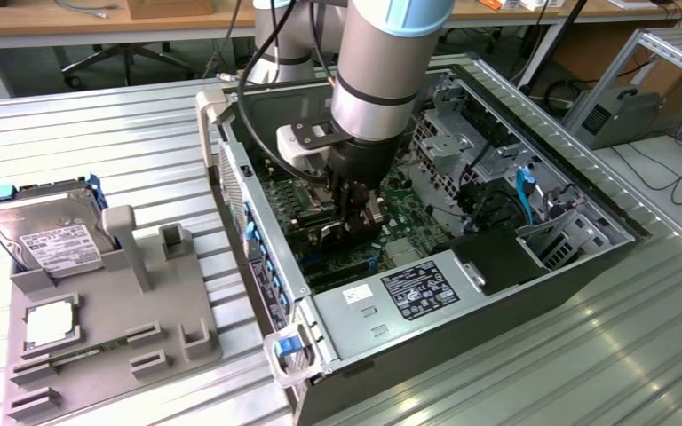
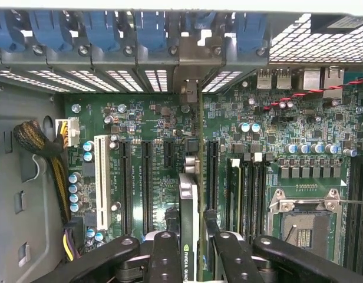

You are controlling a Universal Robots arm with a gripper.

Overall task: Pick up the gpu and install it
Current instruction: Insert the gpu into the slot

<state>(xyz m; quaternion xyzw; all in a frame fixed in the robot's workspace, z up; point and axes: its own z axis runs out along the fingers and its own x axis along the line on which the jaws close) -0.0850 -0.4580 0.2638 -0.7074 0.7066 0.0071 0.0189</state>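
Observation:
The gpu is seen edge-on in the wrist view. It is a thin card with a green Nvidia label, standing upright over the motherboard among the long black expansion slots. Its silver bracket end points at the case's rear slot openings. My gripper is shut on the card, one black finger on each side. In the exterior view the gripper reaches down into the open computer case. I cannot tell whether the card sits in a slot.
On the grey fixture tray at the exterior view's left are a silver hard drive and a small CPU chip. Inside the case are the power supply, drive cages, a cable bundle and the CPU socket.

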